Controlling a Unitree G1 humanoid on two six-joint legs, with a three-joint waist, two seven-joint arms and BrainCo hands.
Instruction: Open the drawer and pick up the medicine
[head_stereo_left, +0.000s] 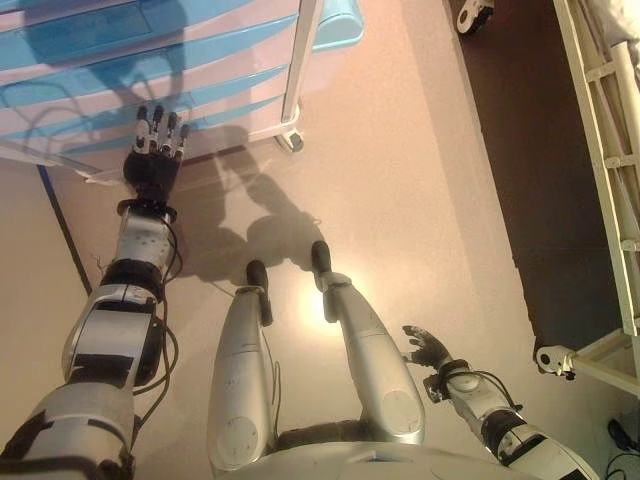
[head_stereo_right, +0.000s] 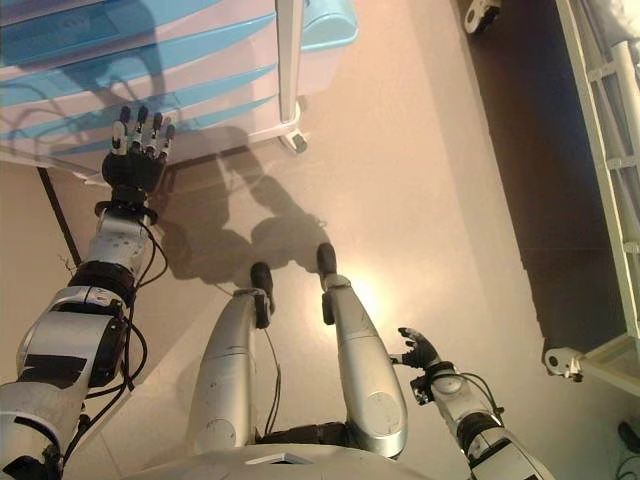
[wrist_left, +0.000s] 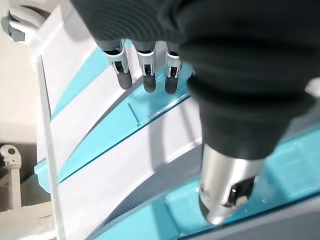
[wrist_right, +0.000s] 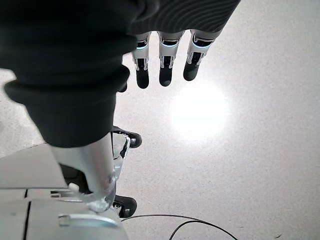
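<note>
A white drawer cabinet (head_stereo_left: 150, 70) with light blue drawer fronts stands on castors at the upper left. All its drawers look shut, and no medicine shows in any view. My left hand (head_stereo_left: 155, 150) is stretched out toward the lower drawers, fingers straight and empty, tips just short of the blue fronts (wrist_left: 155, 107). My right hand (head_stereo_left: 432, 352) hangs low at my right side over the bare floor, fingers relaxed and empty.
A castor (head_stereo_left: 290, 141) sits at the cabinet's near right corner. A white bed frame (head_stereo_left: 610, 150) with a castor (head_stereo_left: 553, 360) runs along the right side. A dark floor strip (head_stereo_left: 500, 120) lies beside it. A dark line (head_stereo_left: 60, 225) crosses the floor at left.
</note>
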